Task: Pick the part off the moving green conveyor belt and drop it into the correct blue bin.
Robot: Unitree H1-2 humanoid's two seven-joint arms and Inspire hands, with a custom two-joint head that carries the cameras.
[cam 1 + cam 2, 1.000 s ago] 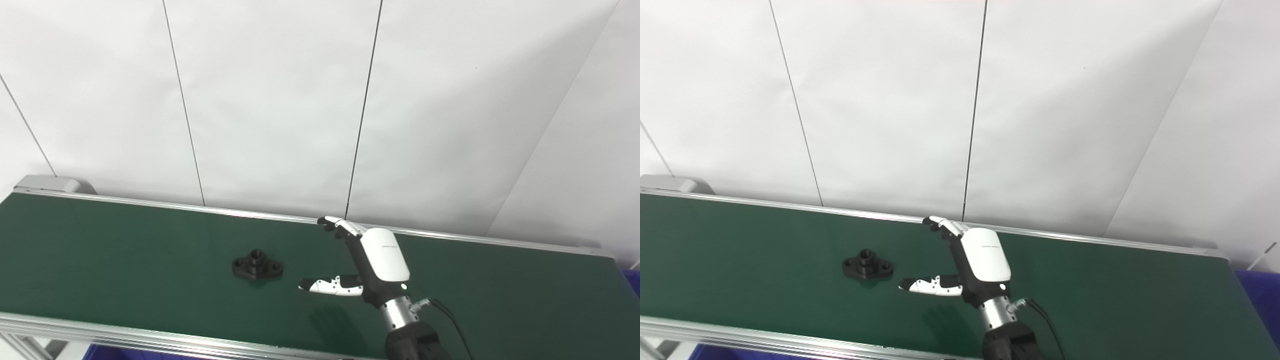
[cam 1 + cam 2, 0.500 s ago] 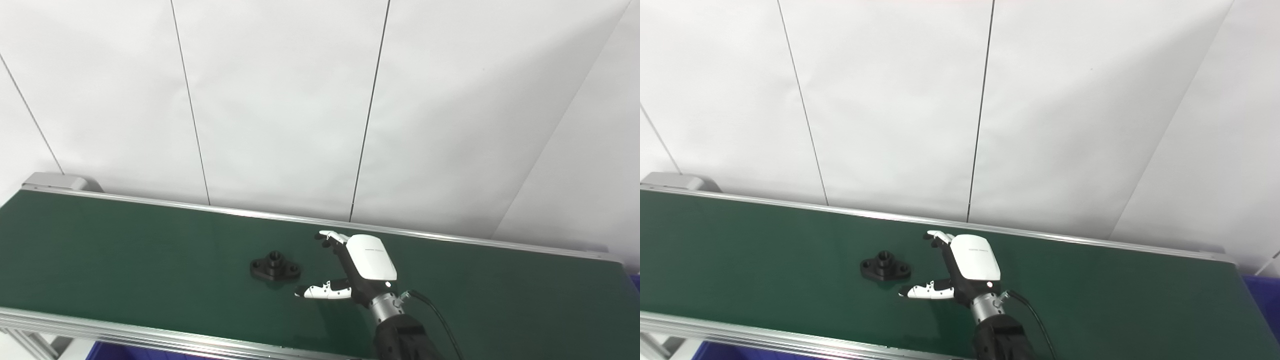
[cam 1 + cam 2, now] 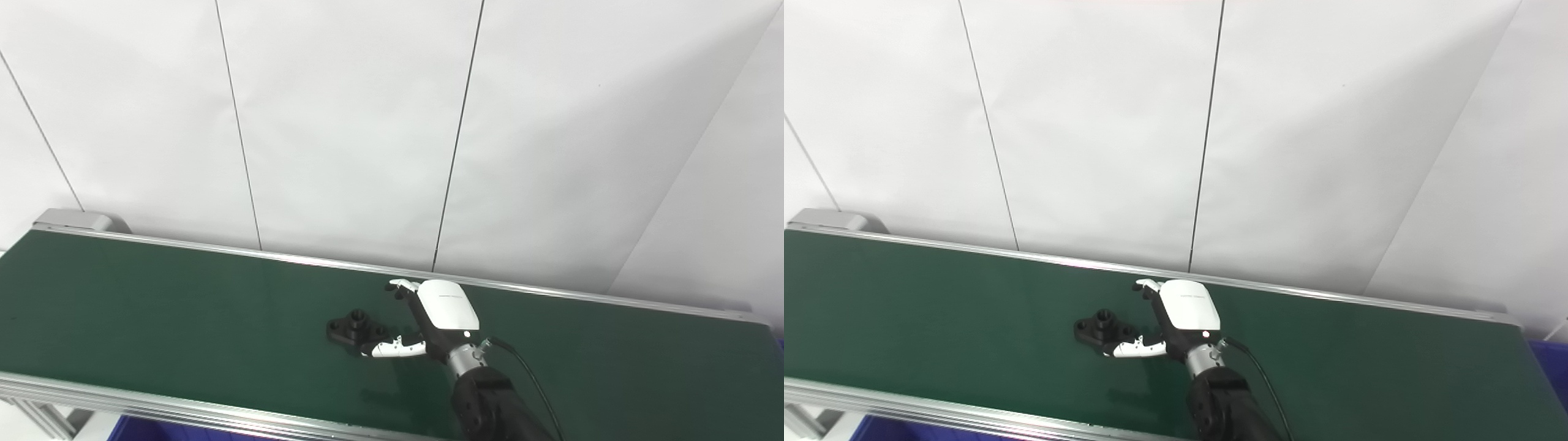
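The right hand (image 3: 438, 315), white-shelled with black fingertips, sits low in the frame just right of centre, its dark forearm entering from the bottom edge; it is spread open and grips nothing — the thumb (image 3: 392, 350) reaches left along the near side of the part while the other fingers (image 3: 401, 286) arch toward the far rail. The thumb tip lies at the part's near right edge, overlapping it in both views; whether it actually touches cannot be told. A thin black cable (image 3: 527, 373) loops off the wrist to the right. The part (image 3: 355, 325), a black flanged piece with a raised central boss and a hole in each lobe, rests on the green conveyor belt (image 3: 153, 318) just left of the hand, near mid-width of the belt. Aluminium rails (image 3: 184, 413) border the belt on its near and far sides, and white wall panels (image 3: 343, 122) with dark vertical seams fill the upper frame. Both eye views show a blue bin (image 3: 1549, 361) edge at the right margin, past the belt's end; the left eye view shows only a sliver of it, and some blue below the near rail at lower left. Faint lettering on the hand's back shell is too small to read. The left hand is out of frame.
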